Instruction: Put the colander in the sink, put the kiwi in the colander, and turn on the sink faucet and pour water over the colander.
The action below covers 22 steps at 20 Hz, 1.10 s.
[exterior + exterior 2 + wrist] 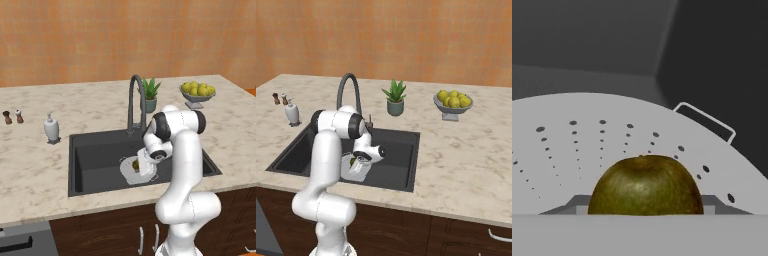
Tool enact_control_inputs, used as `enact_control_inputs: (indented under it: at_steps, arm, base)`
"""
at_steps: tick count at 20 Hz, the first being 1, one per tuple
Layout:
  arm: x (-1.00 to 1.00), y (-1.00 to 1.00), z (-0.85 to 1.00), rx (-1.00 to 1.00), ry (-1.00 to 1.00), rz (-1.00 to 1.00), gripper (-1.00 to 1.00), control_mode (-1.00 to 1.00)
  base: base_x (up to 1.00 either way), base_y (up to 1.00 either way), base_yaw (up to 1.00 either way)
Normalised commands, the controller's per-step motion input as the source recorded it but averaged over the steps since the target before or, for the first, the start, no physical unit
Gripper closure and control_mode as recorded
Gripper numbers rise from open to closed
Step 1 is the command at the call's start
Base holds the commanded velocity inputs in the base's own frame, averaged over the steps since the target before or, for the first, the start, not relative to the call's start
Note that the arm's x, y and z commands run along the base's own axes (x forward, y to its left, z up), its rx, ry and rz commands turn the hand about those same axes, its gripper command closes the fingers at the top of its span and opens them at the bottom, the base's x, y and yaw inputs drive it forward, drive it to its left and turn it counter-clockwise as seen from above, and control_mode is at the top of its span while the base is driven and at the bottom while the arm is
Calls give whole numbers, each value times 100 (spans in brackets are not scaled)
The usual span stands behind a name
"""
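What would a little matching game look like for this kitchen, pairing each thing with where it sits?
Things:
1. kiwi
2. colander
3. soap bottle
4. bowl of lemons

Places:
A. on the counter, left of the sink
B. inside the sink
C. on the counter, at the far right
D. inside the colander

Pairs: 1-D, 2-B, 3-A, 4-C

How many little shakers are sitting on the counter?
2: both shakers stand side by side at the counter's far left, beyond the soap dispenser. Nothing seems to hide more.
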Motion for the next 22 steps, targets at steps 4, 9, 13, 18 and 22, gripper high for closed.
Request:
enact_control_inputs:
  at_steps: [4, 9, 13, 18, 22]
  arm:
    - [0, 6, -3, 1, -6, 0, -100, -100]
    - [-2, 1, 6, 2, -14, 0, -100, -100]
    - [-12, 0, 63, 9, -17, 0, -100, -100]
    - [-24, -7, 100, 13, -12, -6, -100, -100]
    - [-23, -22, 100, 13, -13, -18, -100, -100]
  base:
    - [0, 0, 0]
    - [0, 0, 0]
    - [0, 0, 0]
    - [0, 0, 0]
    - [0, 0, 0]
